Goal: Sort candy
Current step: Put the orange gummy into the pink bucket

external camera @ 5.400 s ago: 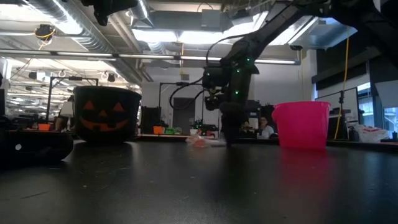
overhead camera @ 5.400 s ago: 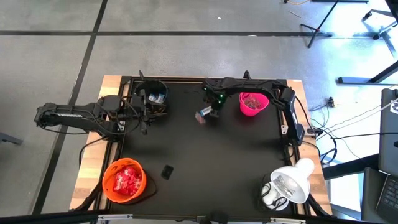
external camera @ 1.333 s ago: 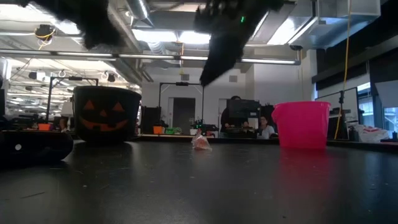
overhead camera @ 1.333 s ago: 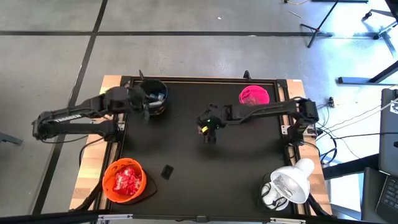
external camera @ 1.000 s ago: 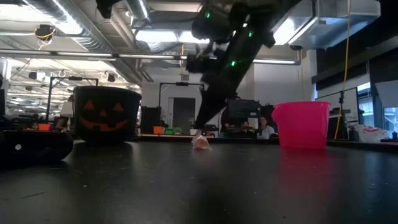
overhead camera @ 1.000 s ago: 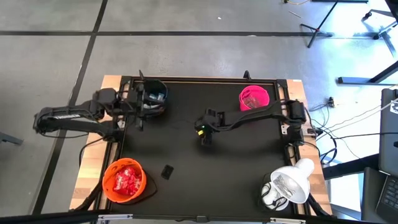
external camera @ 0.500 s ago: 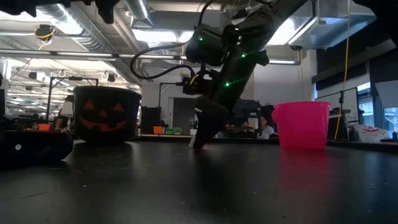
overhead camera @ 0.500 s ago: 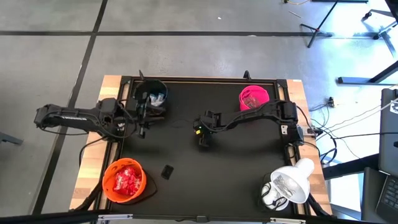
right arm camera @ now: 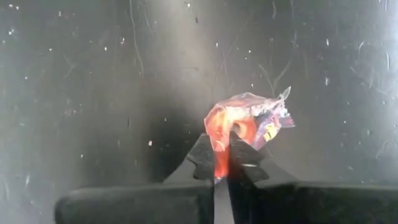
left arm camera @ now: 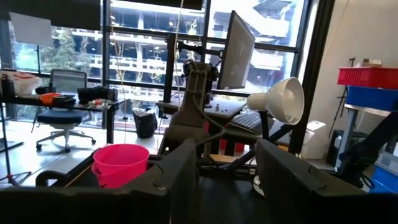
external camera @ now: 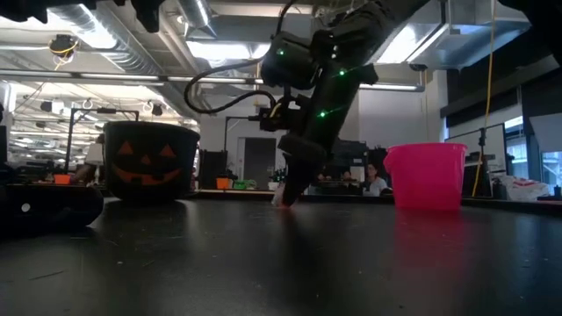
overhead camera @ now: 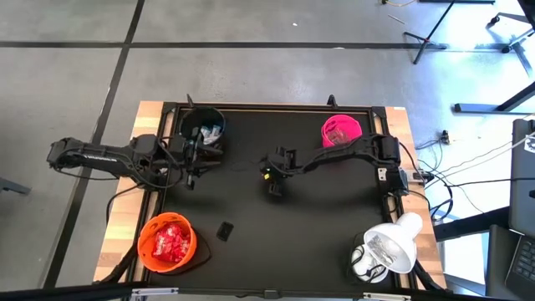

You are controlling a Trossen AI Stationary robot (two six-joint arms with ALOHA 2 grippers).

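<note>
Your right gripper [right arm camera: 221,163] is down on the black table [overhead camera: 318,217] near its middle, fingers clenched on a red-wrapped candy [right arm camera: 245,121] that lies on the surface. Your left gripper [overhead camera: 191,159] waits beside the black bowl [overhead camera: 203,124], its fingers [left arm camera: 177,171] standing apart and holding nothing. More red candy fills the orange bowl [overhead camera: 166,243].

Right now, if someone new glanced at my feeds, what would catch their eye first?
Probably the right gripper down at the middle of the black table, shut on a red-wrapped candy. Next come the bright bowls: the orange bowl heaped with red candy at the near left corner, the pink bowl at the far right, and the black pumpkin-face bowl at the far left, where the left gripper waits beside it.
</note>
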